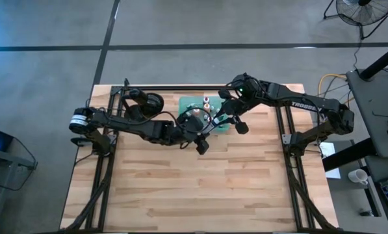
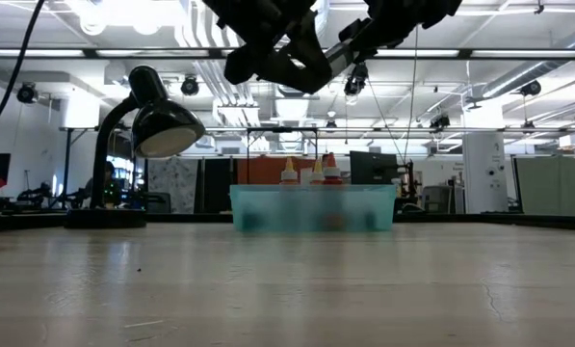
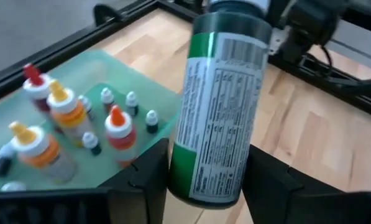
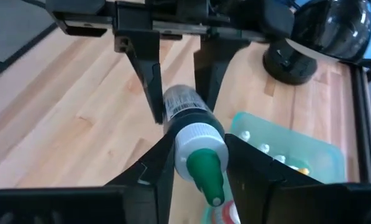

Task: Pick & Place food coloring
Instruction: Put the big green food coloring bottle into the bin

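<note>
green food coloring bottle (image 4: pixel 194 146): dark body, printed label, white collar, green pointed tip, raised above bench. other food coloring bottles (image 3: pixel 67 121), orange-yellow and red tipped, upright together, tiny white-capped pieces (image 3: pixel 130 99) beside them.

Light wood bench (image 1: pixel 181 188), pale planks with visible grain, kinda satin finish. Frosted see-through green plastic tray (image 3: pixel 120 71), smooth, slightly milky. Green food coloring bottle (image 3: pixel 219 118) in glossy dark plastic, wrapped in a shiny printed label, topped by a ribbed white plastic collar and smooth green nozzle. Other small bottles (image 3: pixel 67 115) in soft-looking translucent plastic with bright orange, yellow and red plastic tips. Matt black plastic fingers (image 3: pixel 141 180) on the left hand (image 3: pixel 207 186), same dull black on the right hand (image 4: pixel 201 165). Glossy black desk lamp (image 2: pixel 157 120), shiny enough to catch ceiling lights. Grey concrete floor (image 1: pixel 44 65), dull with a faint sheen.
</note>
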